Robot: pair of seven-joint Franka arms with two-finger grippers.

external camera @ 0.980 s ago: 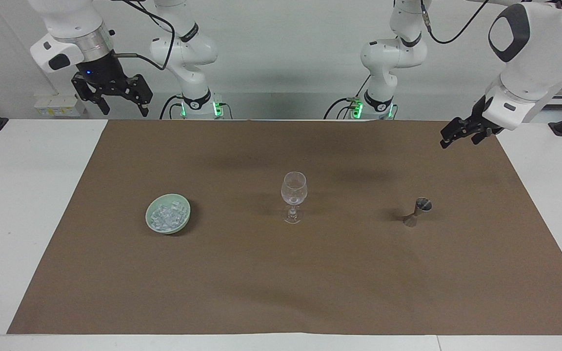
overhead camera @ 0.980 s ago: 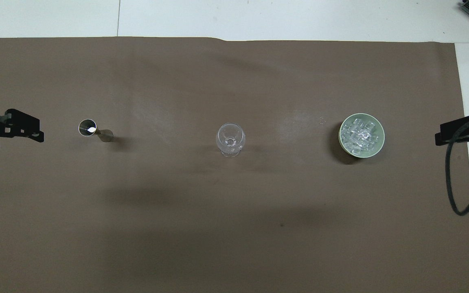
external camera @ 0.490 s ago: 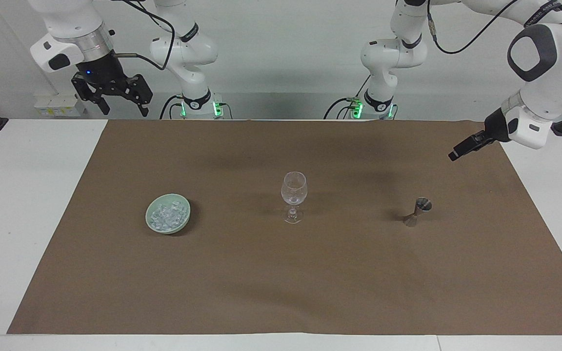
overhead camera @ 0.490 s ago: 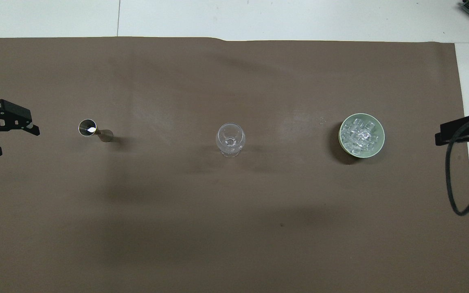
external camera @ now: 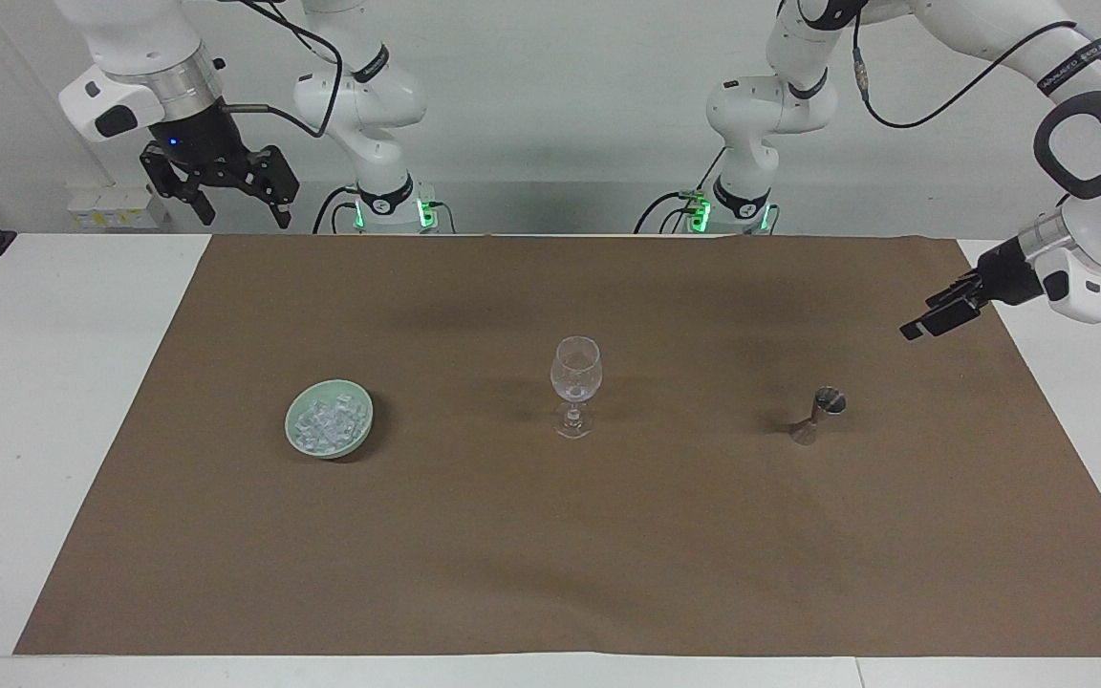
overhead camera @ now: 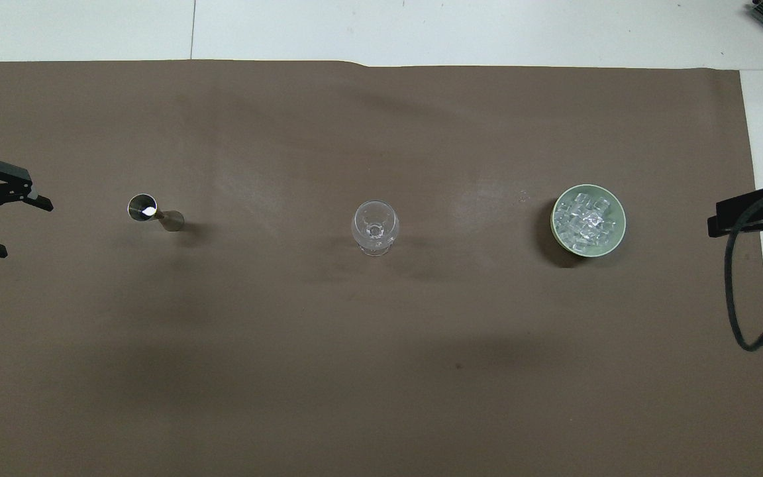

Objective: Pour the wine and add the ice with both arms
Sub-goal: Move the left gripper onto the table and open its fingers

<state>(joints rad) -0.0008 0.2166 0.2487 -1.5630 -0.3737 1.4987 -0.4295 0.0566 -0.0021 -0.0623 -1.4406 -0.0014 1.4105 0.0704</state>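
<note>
On a brown paper sheet (external camera: 550, 554) that covers most of the white desk (external camera: 44, 401), three things stand in a row across the desk, well apart. Toward the right arm's end is a pale green bowl (external camera: 294, 438) heaped with the ice (external camera: 326, 422), small clear cubes piled with no common direction. At the middle stands a clear stemmed wine glass (external camera: 575, 385), upright, its long axis vertical and its mouth up. Toward the left arm's end stands a metal jigger (external camera: 818, 414), also upright, one open cup facing up.

The left gripper (external camera: 938, 318) hangs low over the sheet's edge at its own end of the desk, jaws open and empty, pointing mostly down. The right gripper (external camera: 218, 191) waits high over the sheet's edge at its own end, jaws open and empty, pointing down.

Both arm bases show green lights at the desk's edge, before a plain pale wall (external camera: 550, 115). Black cables loop along the arms.
</note>
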